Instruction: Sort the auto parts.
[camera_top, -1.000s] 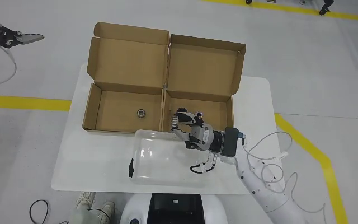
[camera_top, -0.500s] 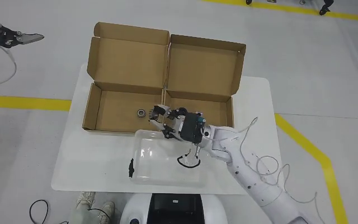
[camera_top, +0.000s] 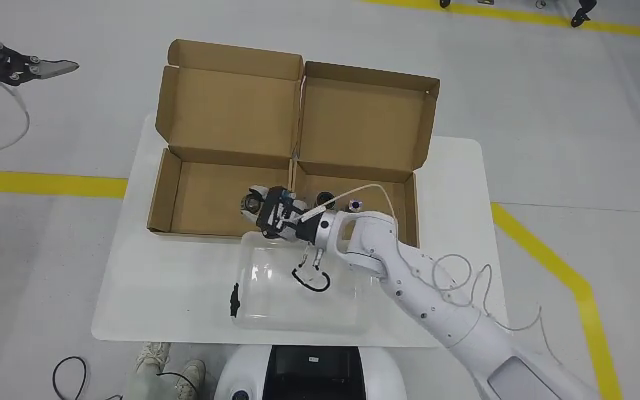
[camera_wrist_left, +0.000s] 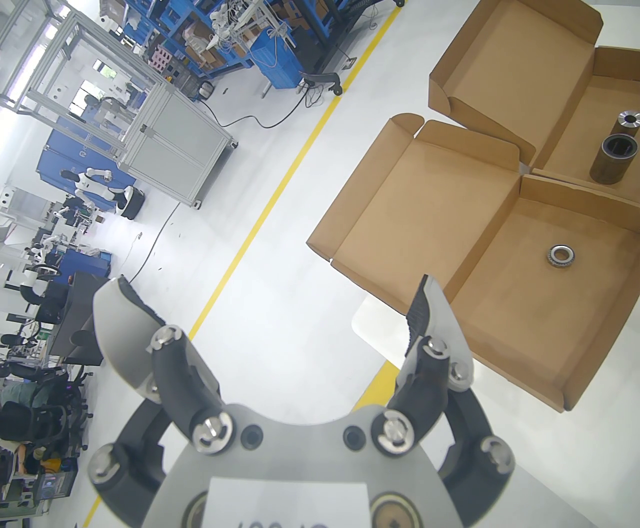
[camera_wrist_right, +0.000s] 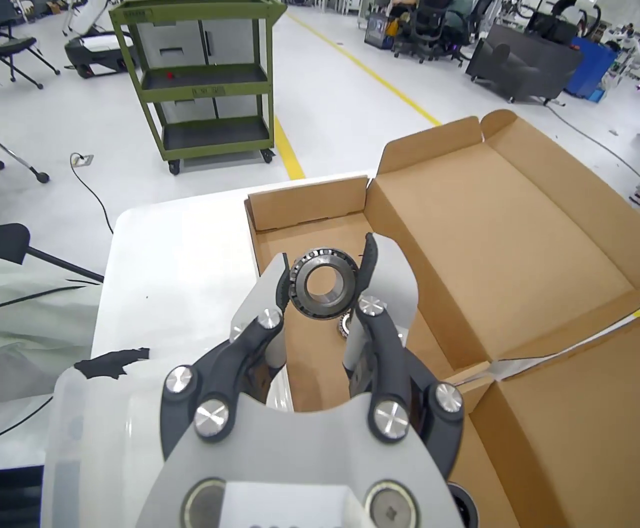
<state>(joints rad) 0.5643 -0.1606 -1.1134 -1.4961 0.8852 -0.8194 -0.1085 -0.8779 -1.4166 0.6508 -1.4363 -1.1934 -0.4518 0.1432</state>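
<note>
The bearing (camera_wrist_right: 322, 285) is clamped in the right gripper (camera_wrist_right: 325, 272) above the left box (camera_top: 200, 200) — released high, it could be bounced out.

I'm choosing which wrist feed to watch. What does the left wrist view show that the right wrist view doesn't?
Left wrist: the open left gripper, and two upright cylinders, plain in the second box. Right wrist: the right gripper shut on a bearing, and the clear bin. Both: one box with a loose bearing lying in it.
</note>
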